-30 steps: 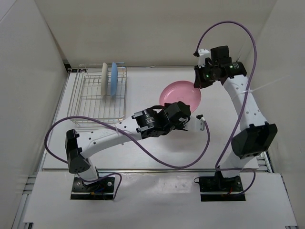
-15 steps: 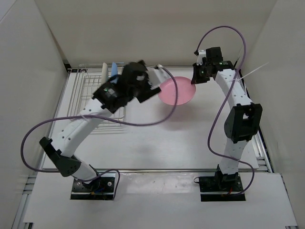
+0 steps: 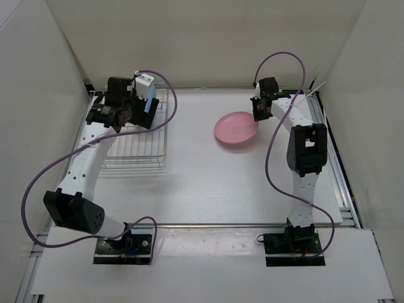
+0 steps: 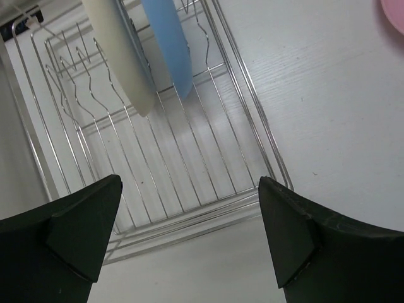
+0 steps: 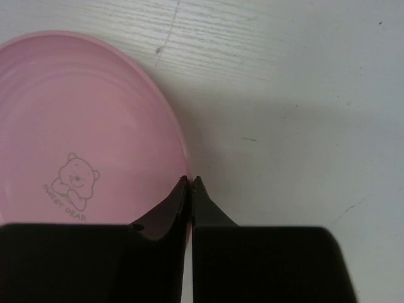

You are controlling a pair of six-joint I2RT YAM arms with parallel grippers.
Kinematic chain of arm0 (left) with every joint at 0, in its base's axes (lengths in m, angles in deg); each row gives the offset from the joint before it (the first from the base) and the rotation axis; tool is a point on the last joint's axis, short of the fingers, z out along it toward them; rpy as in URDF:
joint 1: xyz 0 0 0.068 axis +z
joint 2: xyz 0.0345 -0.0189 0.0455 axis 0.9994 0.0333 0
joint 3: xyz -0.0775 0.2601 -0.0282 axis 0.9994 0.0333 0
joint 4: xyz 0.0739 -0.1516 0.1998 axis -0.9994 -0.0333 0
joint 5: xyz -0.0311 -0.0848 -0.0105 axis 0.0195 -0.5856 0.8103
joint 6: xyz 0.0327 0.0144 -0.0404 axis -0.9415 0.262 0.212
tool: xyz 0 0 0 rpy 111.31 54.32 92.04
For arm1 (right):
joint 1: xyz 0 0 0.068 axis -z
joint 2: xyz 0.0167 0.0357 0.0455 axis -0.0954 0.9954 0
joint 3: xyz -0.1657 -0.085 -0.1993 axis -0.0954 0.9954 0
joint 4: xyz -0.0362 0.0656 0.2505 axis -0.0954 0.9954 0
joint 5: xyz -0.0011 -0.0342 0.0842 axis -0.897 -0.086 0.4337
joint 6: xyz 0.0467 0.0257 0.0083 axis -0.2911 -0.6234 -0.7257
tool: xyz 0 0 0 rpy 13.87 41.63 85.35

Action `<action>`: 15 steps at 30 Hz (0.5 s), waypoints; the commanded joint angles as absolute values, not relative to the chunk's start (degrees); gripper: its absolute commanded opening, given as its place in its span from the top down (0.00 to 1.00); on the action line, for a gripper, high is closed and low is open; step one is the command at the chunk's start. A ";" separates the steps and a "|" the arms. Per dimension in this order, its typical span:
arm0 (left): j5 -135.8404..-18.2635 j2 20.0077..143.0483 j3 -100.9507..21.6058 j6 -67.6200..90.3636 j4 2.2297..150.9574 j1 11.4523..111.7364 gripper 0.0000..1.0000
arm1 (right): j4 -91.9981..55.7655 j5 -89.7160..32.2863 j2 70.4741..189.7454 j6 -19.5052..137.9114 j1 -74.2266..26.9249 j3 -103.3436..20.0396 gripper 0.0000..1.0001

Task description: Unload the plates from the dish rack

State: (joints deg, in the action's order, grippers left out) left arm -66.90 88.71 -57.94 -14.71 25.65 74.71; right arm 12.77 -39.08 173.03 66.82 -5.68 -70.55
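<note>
The pink plate [image 3: 237, 128] sits low over the table right of centre, with a bear print in the right wrist view [image 5: 76, 139]. My right gripper [image 3: 259, 110] is shut on its right rim [image 5: 189, 181]. The silver wire dish rack [image 3: 134, 161] stands at the back left. The cream plate [image 4: 117, 50] and the light blue plate [image 4: 167, 44] stand on edge at its far end. My left gripper [image 3: 129, 113] hovers above the rack, jaws wide open and empty [image 4: 189, 243]. From above only the blue plate's edge [image 3: 151, 105] shows; the arm hides the cream one.
White walls close in the table at the left, back and right. Purple cables loop from both arms. The rack's near half [image 4: 164, 164] holds nothing. I cannot tell whether the pink plate rests fully on the table.
My left arm has swung from the table's centre, past the pink plate, to above the rack. My right arm has come down and stays shut on the pink plate.
</note>
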 commanded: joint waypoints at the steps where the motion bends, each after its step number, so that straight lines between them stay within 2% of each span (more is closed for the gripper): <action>1: -73.80 85.22 -57.51 -9.80 28.52 78.07 0.00 | 10.29 -44.61 173.48 67.34 -6.56 -72.01 1.00; 5: -76.08 84.08 -55.40 -8.65 30.37 80.18 0.00 | 12.04 -47.60 174.54 68.56 -6.56 -72.01 0.99; 6: -76.69 83.38 -55.39 -8.65 31.41 81.14 0.00 | 12.75 -47.61 175.15 68.57 -6.56 -72.01 0.96; 7: -77.40 82.59 -54.44 -7.51 32.12 82.19 0.00 | 13.28 -47.61 175.15 68.57 -6.56 -72.01 0.86; 8: -78.10 82.59 -53.82 -7.50 32.82 82.21 0.00 | 13.98 -47.08 175.15 68.57 -6.56 -72.01 0.67; 11: -80.91 82.06 -53.20 -5.49 34.15 84.14 0.00 | 13.98 -45.42 174.63 68.57 -6.56 -72.01 0.50; 12: -81.53 81.28 -52.07 -4.96 36.50 85.10 0.00 | 14.51 -45.41 174.62 68.57 -6.56 -72.01 0.39; 15: -84.85 78.20 -45.30 -1.80 43.26 88.44 0.00 | 15.39 -44.00 174.10 68.57 -6.56 -73.15 0.25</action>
State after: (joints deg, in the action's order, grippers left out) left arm -79.77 81.78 -49.59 -5.55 36.93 85.96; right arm 14.63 -44.67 174.50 68.15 -6.60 -70.59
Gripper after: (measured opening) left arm 0.999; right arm 0.722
